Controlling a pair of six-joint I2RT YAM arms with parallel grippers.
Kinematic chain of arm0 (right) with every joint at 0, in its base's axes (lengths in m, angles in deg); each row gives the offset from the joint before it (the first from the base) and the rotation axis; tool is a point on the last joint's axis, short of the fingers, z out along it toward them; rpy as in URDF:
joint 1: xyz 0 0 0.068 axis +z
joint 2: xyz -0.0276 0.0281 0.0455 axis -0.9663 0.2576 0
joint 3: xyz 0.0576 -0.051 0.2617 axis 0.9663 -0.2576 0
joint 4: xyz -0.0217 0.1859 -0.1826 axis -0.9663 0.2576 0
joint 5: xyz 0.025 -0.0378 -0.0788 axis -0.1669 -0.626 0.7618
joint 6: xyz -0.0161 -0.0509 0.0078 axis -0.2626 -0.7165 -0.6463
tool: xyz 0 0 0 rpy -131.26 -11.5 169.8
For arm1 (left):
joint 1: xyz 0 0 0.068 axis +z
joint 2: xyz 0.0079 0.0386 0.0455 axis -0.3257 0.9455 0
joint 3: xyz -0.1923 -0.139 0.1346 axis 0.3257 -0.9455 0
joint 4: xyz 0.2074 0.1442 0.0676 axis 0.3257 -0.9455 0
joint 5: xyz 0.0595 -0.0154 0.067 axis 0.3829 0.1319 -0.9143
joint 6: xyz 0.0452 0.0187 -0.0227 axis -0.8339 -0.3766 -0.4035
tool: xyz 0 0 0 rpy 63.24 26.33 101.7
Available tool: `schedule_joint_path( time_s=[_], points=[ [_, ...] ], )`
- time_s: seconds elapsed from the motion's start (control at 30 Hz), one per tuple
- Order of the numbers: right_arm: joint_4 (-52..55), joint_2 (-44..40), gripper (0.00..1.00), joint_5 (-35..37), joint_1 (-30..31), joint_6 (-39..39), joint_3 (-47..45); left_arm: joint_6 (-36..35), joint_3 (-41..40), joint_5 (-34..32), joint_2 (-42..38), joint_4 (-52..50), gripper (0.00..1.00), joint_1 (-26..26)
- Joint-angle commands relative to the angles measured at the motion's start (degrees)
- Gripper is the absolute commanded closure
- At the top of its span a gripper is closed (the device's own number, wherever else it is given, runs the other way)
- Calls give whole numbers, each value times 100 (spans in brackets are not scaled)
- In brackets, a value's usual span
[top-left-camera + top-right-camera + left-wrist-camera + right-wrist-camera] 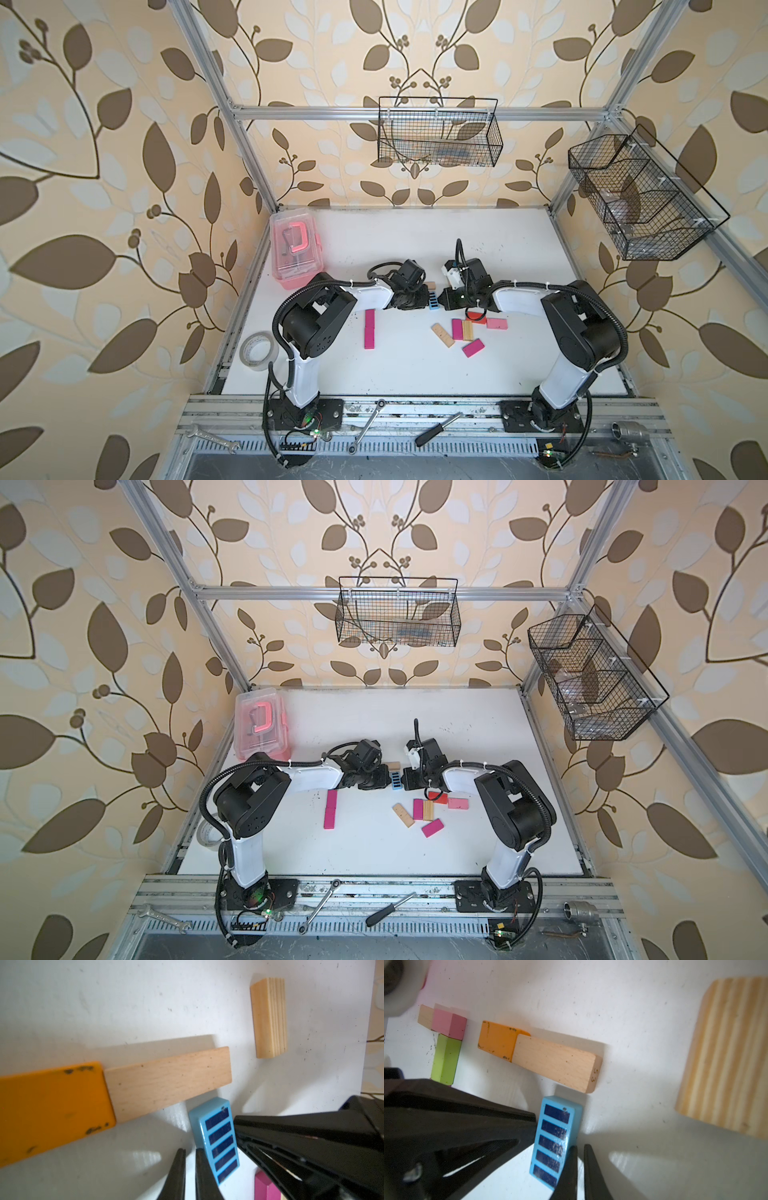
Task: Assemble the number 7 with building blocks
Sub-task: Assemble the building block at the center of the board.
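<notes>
In both top views the wrists hide the fingertips flanking the blue striped block point(433, 300) point(396, 780) on the table point(395, 374); the left wrist view shows the left gripper point(190, 1152) slightly open, the block touching its outside; the right wrist view shows the right gripper point(580, 1149) shut, the block touching its outside too.

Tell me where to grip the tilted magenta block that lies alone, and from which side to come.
Grip the magenta block across its narrow width, on both long sides, from straight above. It lies flat and tilted on the table, apparently touching no other block, so those sides are free.
</notes>
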Motion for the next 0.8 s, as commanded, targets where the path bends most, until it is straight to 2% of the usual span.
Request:
schedule_joint_path(
  time_s=[0.0, 0.77],
  points=[
    [58, 211, 89, -252, 48, -95, 10, -66, 113, 135, 175, -101, 86, -12],
    [67, 176, 89, -221, 38, -117, -44, -138, 255, 196, 262, -131, 85, 35]
  ],
)
